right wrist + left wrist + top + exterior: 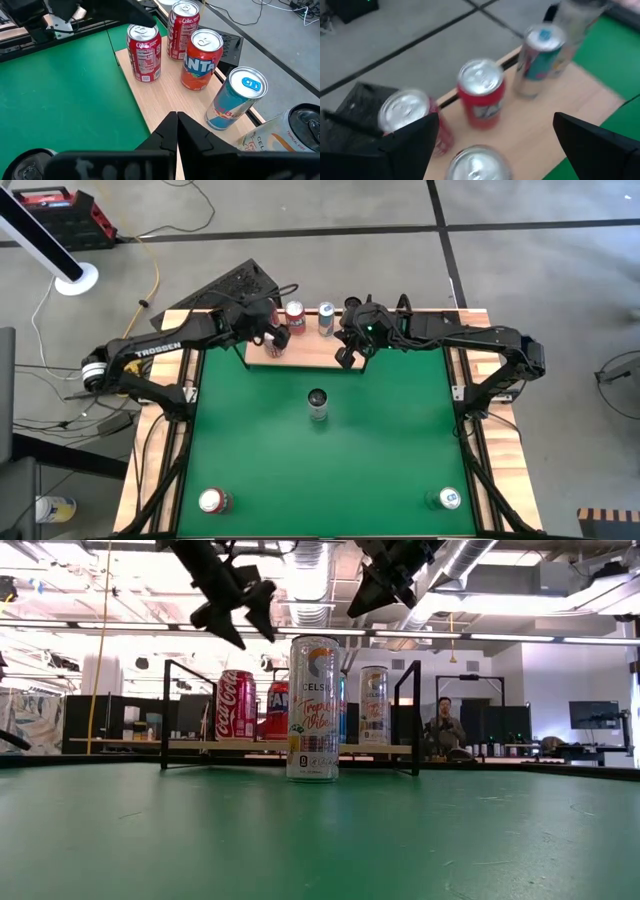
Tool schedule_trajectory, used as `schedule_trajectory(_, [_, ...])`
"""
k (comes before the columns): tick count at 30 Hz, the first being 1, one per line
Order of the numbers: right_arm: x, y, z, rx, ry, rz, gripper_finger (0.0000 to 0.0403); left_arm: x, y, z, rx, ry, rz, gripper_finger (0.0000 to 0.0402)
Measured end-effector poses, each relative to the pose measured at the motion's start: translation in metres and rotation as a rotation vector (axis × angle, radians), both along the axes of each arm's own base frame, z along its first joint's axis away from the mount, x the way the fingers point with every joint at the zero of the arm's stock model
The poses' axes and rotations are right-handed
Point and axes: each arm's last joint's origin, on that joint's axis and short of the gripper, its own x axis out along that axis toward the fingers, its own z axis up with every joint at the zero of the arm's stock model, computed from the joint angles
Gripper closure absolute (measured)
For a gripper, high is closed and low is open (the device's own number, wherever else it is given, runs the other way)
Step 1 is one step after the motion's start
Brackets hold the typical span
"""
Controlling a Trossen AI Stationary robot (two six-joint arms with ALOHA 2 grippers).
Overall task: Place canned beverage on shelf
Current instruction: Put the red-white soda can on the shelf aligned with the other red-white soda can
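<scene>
The shelf (pixel 300 352), a light-wood board with black rails, lies at the table's far edge. On it stand two Coke cans (pixel 144 52) (pixel 183 30), a Fanta can (pixel 201 59), a blue can (pixel 237 97) and a Celsius can (pixel 280 132). Another Celsius can (pixel 317 402) stands upright on the green felt at the table's middle. My left gripper (pixel 496 120) is open and empty, hovering above the shelf's left cans (pixel 270 335). My right gripper (pixel 177 117) is shut and empty above the shelf's right end (pixel 350 350).
A red-topped can (pixel 213 501) stands at the near left corner and a green one (pixel 448 498) at the near right corner. Wooden table borders run along both sides. A person (pixel 443 728) sits in the room beyond the shelf.
</scene>
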Motion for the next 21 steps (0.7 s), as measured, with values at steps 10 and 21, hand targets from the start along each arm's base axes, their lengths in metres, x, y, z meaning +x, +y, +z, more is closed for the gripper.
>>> schedule_trajectory(10, [-0.001,-0.004,0.000,-0.001,-0.003,-0.011,0.0383,0.038,-0.033,-0.018,0.012,0.029,-0.144,0.0038])
schedule_trajectory(21, [-0.001,-0.006,0.000,0.001,-0.005,-0.019,0.0378,0.058,-0.031,-0.054,-0.077,0.200,-0.194,0.0236])
